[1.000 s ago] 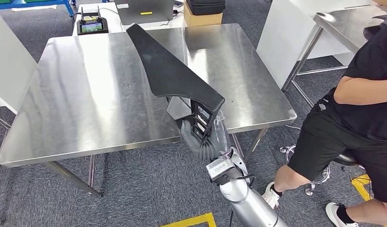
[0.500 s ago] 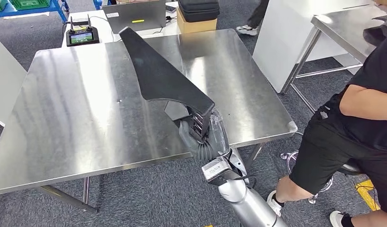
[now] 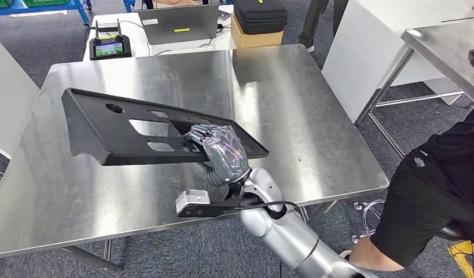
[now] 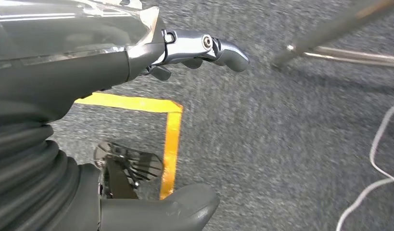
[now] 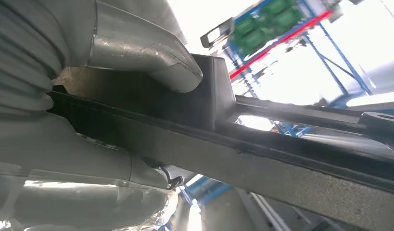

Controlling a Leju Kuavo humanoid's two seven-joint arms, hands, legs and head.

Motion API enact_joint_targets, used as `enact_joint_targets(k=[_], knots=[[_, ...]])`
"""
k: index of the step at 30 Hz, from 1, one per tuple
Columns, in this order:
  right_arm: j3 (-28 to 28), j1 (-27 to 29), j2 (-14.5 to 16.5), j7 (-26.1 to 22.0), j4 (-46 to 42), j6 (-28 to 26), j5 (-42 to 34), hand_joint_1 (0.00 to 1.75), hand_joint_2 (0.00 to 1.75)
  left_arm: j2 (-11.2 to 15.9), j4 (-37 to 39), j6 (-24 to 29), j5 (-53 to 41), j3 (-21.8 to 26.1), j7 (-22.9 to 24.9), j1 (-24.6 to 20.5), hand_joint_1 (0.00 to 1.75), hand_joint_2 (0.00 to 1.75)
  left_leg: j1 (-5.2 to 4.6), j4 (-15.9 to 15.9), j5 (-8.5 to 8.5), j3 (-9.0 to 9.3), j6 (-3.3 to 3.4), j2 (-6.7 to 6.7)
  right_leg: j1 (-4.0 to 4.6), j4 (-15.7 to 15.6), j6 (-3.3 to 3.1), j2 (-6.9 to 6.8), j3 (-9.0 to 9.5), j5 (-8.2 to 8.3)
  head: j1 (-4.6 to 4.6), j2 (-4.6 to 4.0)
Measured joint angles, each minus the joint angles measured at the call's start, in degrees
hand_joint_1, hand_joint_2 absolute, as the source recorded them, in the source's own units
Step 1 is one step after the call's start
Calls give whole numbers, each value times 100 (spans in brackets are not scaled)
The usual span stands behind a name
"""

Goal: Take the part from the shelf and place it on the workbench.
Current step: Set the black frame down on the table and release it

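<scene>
My right robot hand (image 3: 218,149) gripped the long black part (image 3: 124,128) near its middle, just above the bench (image 3: 292,98), so I judged its unsupported far end might swing or slip.

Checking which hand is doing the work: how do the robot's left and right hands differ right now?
The right hand grips the long black plastic part with cutouts; the left hand holds nothing, fingers apart. The right hand is raised over the stainless steel workbench; the left hangs above the grey carpet floor with yellow tape. Both have grey ribbed covers.
</scene>
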Motion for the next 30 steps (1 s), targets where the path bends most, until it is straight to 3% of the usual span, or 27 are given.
enact_joint_targets(k=[2, 4, 6, 9, 11, 12, 13, 15, 16, 17, 20, 25, 28, 30], knots=[[94, -269, 103, 282, 365, 26, 489, 175, 175, -4, -1, -39, -35, -3, 24, -26, 0, 175, -25, 3, -98, 70, -78, -2, 19, -369, -80, -26, 68, 427, -9, 1], [151, -510, 236, 464, 699, 52, 810, 175, 175, -7, -4, -59, -42, -4, 49, -57, 0, 175, -24, 7, -149, 134, -144, 12, 7, -398, -213, -9, 133, 486, -18, 1], [190, -711, 350, 529, 947, 58, 935, 175, 175, -7, -4, -64, -42, -4, 59, -79, 0, 175, 8, 211, -224, 56, -191, 35, -19, -417, -308, 3, 209, 466, -26, 0], [287, -999, 499, 734, 1374, 119, 1342, 175, 175, -13, -3, -85, -69, -8, 133, -101, 0, 175, 25, 1155, -571, -539, -258, 50, 11, -425, -426, 16, 292, 397, -36, 1], [363, -1216, 627, 963, 1851, 173, 1789, 175, 175, -13, -2, -82, -109, -21, 215, -101, 0, 175, 28, 1492, -681, -904, -287, 52, 32, -422, -465, 38, 333, 351, -37, 0], [395, -1346, 704, 1066, 2153, 182, 1996, 175, 175, -13, -2, -73, -129, -32, 244, -102, 0, 175, 30, 1380, -555, -963, -289, 54, 36, -419, -469, 54, 358, 327, -37, 0], [420, -1489, 788, 1158, 2477, 183, 2177, 175, 175, -13, -2, -64, -143, -44, 264, -103, 0, 175, 31, 1095, -310, -930, -281, 57, 37, -416, -464, 67, 386, 303, -37, 1], [448, -1784, 952, 1318, 3140, 179, 2456, 175, 175, -14, -2, -57, -172, -63, 284, -109, 0, 175, 20, 399, 206, -752, -226, 61, 50, -414, -434, 85, 435, 261, -36, 1], [455, -1913, 1012, 1379, 3425, 175, 2546, 175, 175, -16, -2, -57, -183, -69, 287, -117, 0, 175, 6, 185, 332, -684, -188, 60, 61, -414, -412, 88, 444, 245, -36, 1], [459, -2022, 1052, 1420, 3679, 170, 2603, 175, 175, -19, -2, -57, -195, -75, 288, -123, 0, 175, -10, 86, 389, -642, -153, 57, 75, -413, -387, 88, 443, 227, -35, 1], [470, -2233, 1105, 1451, 4264, 149, 2655, 175, 175, -28, -1, -59, -213, -83, 289, -129, 0, 175, -33, 72, 459, -603, -142, 39, 112, -394, -390, 77, 451, 196, -32, 1], [473, -2387, 1166, 1573, 4791, 195, 2670, 175, 175, -28, 0, -63, -211, -83, 288, -129, 0, 175, -80, 73, 449, -606, -110, 27, 117, -424, -392, 72, 468, 199, -31, 1], [447, -2476, 1167, 1693, 5041, 274, 2691, 175, 175, -29, 0, -63, -170, -79, 279, -129, 0, 175, -92, 73, 441, -606, -83, 27, 112, -439, -339, 72, 474, 198, -30, 1], [410, -2520, 1157, 1764, 5189, 318, 2720, 87, 87, -29, 0, -48, -153, -76, 257, -129, 0, 175, -97, 74, 437, -606, -69, 28, 108, -444, -314, 72, 477, 199, -29, 0]])
